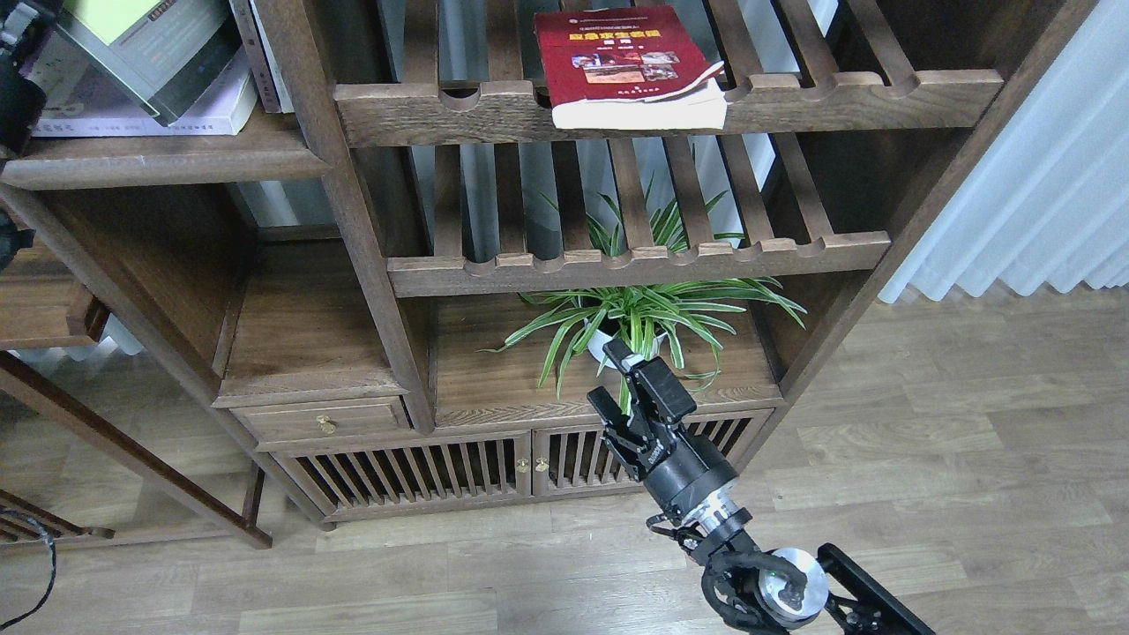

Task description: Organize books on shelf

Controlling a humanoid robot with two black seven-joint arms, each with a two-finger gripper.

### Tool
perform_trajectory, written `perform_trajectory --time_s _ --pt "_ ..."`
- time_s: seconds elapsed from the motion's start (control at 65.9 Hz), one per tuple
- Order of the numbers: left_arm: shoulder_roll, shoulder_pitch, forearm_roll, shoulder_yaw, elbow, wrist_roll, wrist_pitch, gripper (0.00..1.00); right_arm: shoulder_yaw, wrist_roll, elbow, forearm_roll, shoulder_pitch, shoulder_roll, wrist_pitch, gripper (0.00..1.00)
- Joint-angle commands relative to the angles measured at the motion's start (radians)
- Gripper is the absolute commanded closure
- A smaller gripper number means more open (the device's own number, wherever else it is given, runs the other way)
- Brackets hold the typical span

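While the dark red book (631, 66) is lying flat on the upper slatted rack (670, 106), its thick page block jutting over the scalloped front rail, we are holding our right claw (609, 379) far below it, down in front of the spider plant (644, 317) and the cabinet doors. Its two fingers are standing apart with nothing between them, a moderately wide gap. Our left claw is not clearly showing; only a dark shape is sitting at the far left edge, and we cannot tell its state.

At the upper left, the yellow-green book (145, 44) is leaning on top of the pale lilac-white paperback (141, 110), both resting on the solid plank shelf (159, 159).

We are judging that the yellow-green book is still left to move, and the risks are gathering around any reach for the red book. It is already overhanging the rail, so a nudge from below could be tipping it off toward the floor. Its front cover corner is curling up, so a pinch there could be catching only the cover and letting the pages sag. Rising straight up, the arm could be brushing the plant leaves or striking the lower rack's rail.
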Motion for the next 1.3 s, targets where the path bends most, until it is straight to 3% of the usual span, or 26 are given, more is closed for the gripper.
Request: perform_trajectory --time_s 0.0,0.228,1.016,1.289 --pt "-0.002 0.006 -0.001 0.002 0.015 -0.030 0.000 0.81 0.003 -0.001 0.000 0.000 0.000 0.000 0.000 0.02" --pt "-0.005 0.004 -0.001 0.003 0.022 -0.029 0.000 0.54 0.004 -0.001 0.000 0.000 0.000 0.000 0.000 0.02" --pt "-0.006 -0.137 -0.018 -0.074 0.022 -0.035 0.000 0.53 -0.002 -0.001 0.000 0.000 0.000 0.000 0.002 0.02" --pt "0.001 -0.209 -0.035 -0.086 0.024 -0.066 0.000 0.53 -0.003 -0.001 0.000 0.000 0.000 0.000 0.002 0.02"
